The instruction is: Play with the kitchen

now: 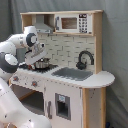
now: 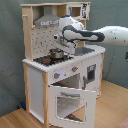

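In the second exterior view, the nearest element is the white oven door with a clear window [image 2: 69,102], hinged at its left edge and swung outward to an open, upright position in front of the oven cavity. Above it, the white front panel carries round control knobs [image 2: 76,69].

The tall white and light-wood toy kitchen [image 1: 97,100] [image 2: 35,85] stands on a wooden floor [image 2: 112,107] against a grey backdrop [image 1: 116,45]. It fills the centre of both exterior views.

On the countertop, the black stovetop [image 2: 46,59] occupies the second exterior view's left end. A small silver metal pot [image 1: 42,63] [image 2: 56,53] sits on it. The grey recessed sink [image 1: 72,73] lies beside the stovetop, with the black curved faucet [image 1: 84,58] standing behind it.

The white robot arm [image 1: 11,55] [image 2: 102,35] reaches over the counter. The gripper [image 1: 33,62] [image 2: 64,49] is positioned directly over the pot, at or just beside its rim. Whether the fingers are open, closed or gripping the pot cannot be determined in either view.

Behind the counter, a white tiled backsplash [image 1: 62,47] rises to the upper level. The grey extractor hood [image 1: 44,25] [image 2: 47,20] hangs above the stovetop, and the white microwave with a keypad [image 1: 73,23] occupies the shelf beside it.
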`<action>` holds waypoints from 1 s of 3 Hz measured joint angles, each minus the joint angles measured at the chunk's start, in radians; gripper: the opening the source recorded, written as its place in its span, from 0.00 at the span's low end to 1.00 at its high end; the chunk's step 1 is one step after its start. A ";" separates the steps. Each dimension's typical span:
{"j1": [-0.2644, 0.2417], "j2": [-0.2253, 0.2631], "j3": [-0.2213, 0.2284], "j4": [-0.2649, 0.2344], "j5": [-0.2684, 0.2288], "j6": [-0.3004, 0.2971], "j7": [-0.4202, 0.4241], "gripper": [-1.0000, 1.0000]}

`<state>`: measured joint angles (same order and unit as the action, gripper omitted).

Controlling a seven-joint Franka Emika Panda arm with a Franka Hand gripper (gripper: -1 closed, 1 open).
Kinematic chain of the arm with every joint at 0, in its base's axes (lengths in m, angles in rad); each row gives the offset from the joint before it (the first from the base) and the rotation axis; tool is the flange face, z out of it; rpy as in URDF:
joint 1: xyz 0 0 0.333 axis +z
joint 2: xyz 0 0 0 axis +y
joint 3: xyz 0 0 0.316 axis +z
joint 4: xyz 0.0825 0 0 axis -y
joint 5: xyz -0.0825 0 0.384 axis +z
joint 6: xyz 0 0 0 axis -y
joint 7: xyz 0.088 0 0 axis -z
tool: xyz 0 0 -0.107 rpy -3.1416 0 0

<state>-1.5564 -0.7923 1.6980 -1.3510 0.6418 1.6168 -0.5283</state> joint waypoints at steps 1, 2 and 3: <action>-0.003 0.000 0.000 0.003 0.000 -0.007 -0.002 1.00; -0.004 0.000 0.000 0.003 0.000 -0.011 -0.002 0.00; -0.004 0.001 -0.009 0.016 -0.002 -0.099 -0.008 0.00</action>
<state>-1.5603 -0.7911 1.6887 -1.3354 0.6398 1.5177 -0.5360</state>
